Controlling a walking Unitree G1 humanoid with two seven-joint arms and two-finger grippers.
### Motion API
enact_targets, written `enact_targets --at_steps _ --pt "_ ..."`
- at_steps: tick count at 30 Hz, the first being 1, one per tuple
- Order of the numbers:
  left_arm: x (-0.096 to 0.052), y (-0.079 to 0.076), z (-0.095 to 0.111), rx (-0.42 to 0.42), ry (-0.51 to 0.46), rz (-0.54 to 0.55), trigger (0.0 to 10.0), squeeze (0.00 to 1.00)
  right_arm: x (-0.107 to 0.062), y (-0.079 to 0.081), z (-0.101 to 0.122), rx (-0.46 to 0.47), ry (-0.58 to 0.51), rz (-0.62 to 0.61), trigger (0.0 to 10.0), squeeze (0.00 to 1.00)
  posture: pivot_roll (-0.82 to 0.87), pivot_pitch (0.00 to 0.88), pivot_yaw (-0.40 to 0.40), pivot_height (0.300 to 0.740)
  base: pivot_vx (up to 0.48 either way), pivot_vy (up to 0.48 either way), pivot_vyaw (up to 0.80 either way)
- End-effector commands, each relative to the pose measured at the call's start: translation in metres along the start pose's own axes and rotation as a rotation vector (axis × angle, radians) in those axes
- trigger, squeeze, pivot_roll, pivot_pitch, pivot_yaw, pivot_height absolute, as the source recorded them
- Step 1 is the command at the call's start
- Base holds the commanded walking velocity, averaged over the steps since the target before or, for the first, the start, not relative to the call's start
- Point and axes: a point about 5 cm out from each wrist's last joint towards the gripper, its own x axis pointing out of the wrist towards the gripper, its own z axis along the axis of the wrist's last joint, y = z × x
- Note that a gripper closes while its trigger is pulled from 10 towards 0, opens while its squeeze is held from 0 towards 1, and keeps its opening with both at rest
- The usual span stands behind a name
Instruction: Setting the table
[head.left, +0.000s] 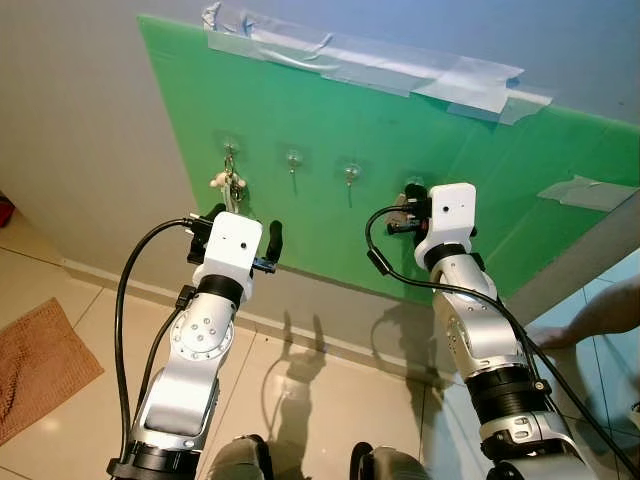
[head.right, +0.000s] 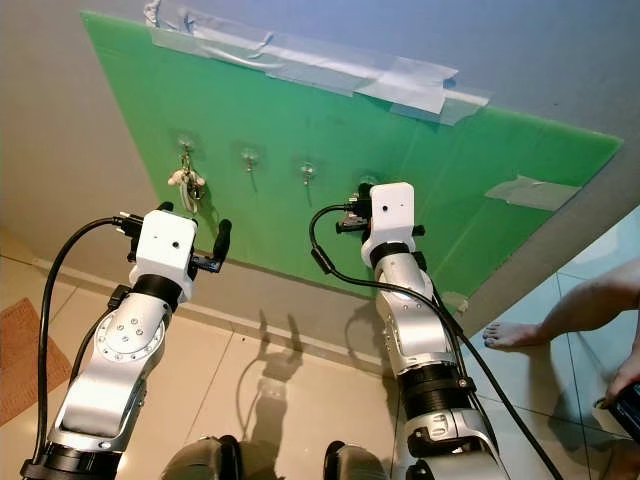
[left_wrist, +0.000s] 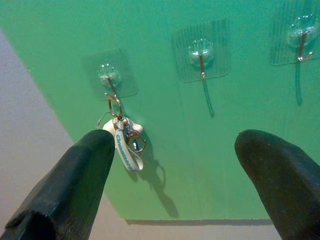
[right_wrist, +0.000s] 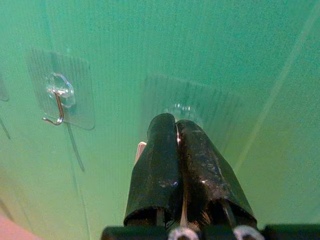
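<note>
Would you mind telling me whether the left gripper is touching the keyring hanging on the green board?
Apart. In the left wrist view the left gripper is open, and the keyring hangs from its hook.

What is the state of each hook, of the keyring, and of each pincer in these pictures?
Left pincer: open, held before the green board, holding nothing.
Right pincer: shut, tips against the fourth hook; anything held is hidden.
Keyring: hanging from the first hook.
Second hook: bare.
Third hook: bare.
Tape: stuck along the board's top edge, wrinkled.
</note>
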Motion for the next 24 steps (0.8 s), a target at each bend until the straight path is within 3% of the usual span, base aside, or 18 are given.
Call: enact_targets --at_steps 1,10,24 --pt "-0.002 0.0 0.004 0.003 -0.014 0.006 10.0 0.0 0.002 -0.004 0.005 -0.022 -0.03 -0.015 10.0 0.0 0.02 0.148 -0.059 0.74 0.0 0.0 0.0" --pt "-0.002 0.0 0.004 0.003 -0.013 0.009 10.0 0.0 0.004 -0.001 0.002 -0.022 -0.015 -0.001 10.0 0.0 0.02 0.149 -0.062 0.74 0.0 0.0 0.0" --pt "-0.003 0.0 0.004 0.006 -0.01 0.005 10.0 0.0 0.003 0.005 -0.013 0.112 0.085 0.034 10.0 0.0 0.02 0.149 -0.061 0.74 0.0 0.0 0.0"
